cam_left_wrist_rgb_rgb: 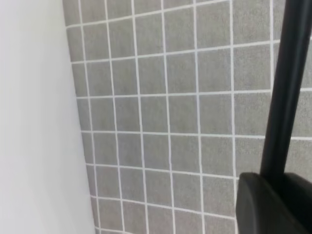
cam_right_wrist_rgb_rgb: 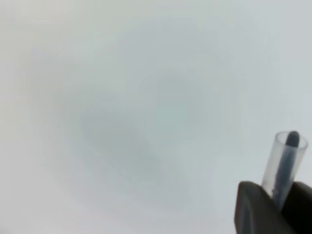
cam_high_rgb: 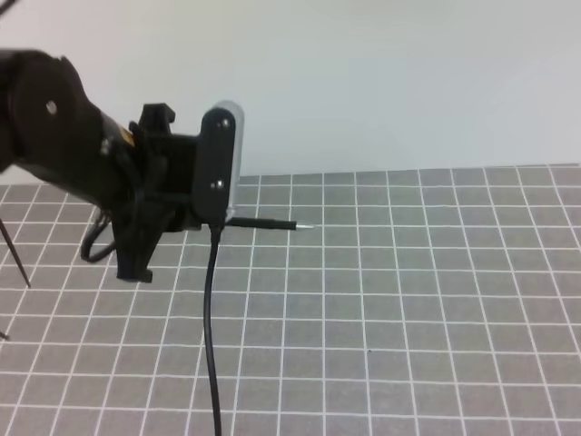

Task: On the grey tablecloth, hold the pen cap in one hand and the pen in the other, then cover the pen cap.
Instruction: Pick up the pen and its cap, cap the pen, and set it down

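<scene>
Exterior high: left gripper (cam_high_rgb: 195, 221) clamped on the pen (cam_high_rgb: 272, 223), held level above the grey tablecloth (cam_high_rgb: 408, 300), silvery tip pointing right, presumably to meet the cap. Right wrist: right gripper (cam_right_wrist_rgb_rgb: 275, 202), off the exterior view, closed on the pen cap (cam_right_wrist_rgb_rgb: 285, 163), clear-walled, open mouth outward, seemingly ready to take the tip.

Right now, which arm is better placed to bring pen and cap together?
Left, probably. The left gripper holds the pen level above the grey tablecloth, tip free. The right gripper holds the pen cap but is outside the high view, facing only white.
</scene>
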Robot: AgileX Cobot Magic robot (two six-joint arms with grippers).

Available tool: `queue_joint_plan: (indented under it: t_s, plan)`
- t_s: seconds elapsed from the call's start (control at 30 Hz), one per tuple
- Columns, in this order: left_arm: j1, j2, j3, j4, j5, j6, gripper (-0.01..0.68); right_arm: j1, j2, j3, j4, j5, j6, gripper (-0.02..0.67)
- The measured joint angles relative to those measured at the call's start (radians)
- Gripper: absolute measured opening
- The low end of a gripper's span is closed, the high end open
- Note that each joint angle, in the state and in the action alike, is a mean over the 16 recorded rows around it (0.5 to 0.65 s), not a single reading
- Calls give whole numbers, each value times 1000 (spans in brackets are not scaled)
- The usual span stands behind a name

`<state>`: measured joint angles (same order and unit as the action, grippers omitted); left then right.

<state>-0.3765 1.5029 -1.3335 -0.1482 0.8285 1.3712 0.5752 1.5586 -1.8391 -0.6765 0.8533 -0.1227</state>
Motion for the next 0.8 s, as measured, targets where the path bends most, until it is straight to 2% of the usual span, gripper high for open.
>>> queue_joint_plan:
  t_s: [0.13,0.27,0.53,0.7,0.8]
  plan:
    - [0,0,26,2,-26,13,42,-11,-12,-11,-30,-17,104,87]
    - [0,0,45,3,-49,25,42,-59,-10,-20,41,66,158,87]
    - [0,0,56,0,-65,43,42,-248,19,-28,408,323,92,87]
    - [-4,0,57,-2,-61,52,42,-360,29,18,666,362,-3,87]
    - [-13,-1,57,-3,-56,60,42,-399,33,72,768,368,-63,87]
